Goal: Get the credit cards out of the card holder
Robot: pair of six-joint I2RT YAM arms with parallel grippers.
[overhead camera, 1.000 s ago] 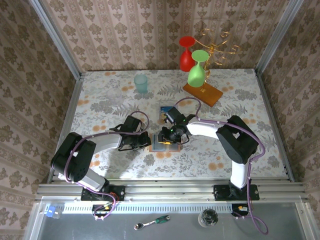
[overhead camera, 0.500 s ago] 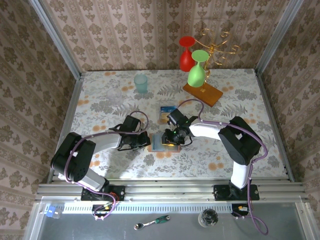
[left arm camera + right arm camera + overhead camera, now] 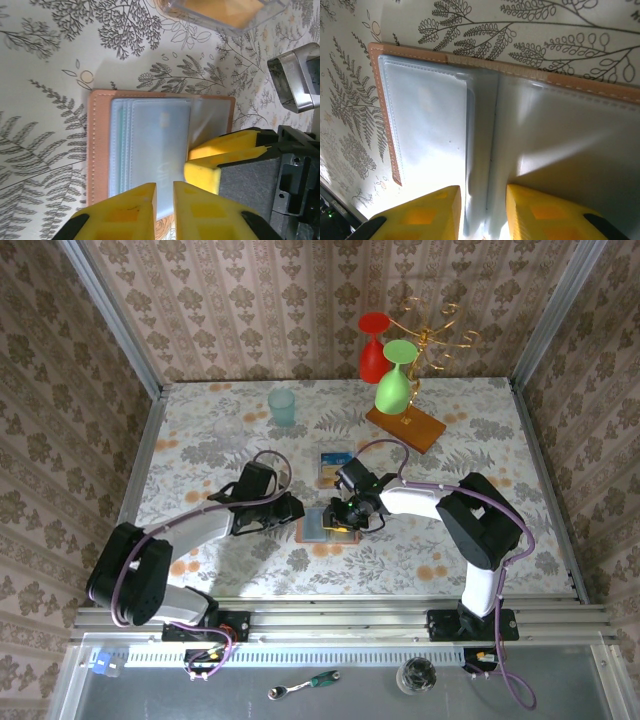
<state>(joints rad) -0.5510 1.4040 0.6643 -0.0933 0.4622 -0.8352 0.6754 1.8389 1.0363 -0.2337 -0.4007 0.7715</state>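
Note:
The card holder [image 3: 318,527] lies open and flat on the table, tan leather rim around grey-blue panels [image 3: 160,135]. Its pockets [image 3: 427,115] show pale sleeves, and no card edge is plain to see. My left gripper [image 3: 163,192] hovers over the holder's near edge, its fingers almost together with only a thin slit and nothing visible in it. My right gripper [image 3: 482,200] is open, its fingers [image 3: 225,160] down on the holder's other half, straddling the fold. A blue-teal and orange-tan credit card [image 3: 335,467] lies on the table just beyond the holder [image 3: 220,10].
A wooden rack base [image 3: 405,428] with a gold stand, a green glass [image 3: 395,380] and a red glass [image 3: 373,348] stand at the back right. A teal cup [image 3: 282,406] stands at the back left. Patterned walls close in the table.
My left arm has lifted and swung its wrist a little away from the front edge, bringing its gripper over the holder's left edge. The right gripper shifted slightly right, then stayed on the holder.

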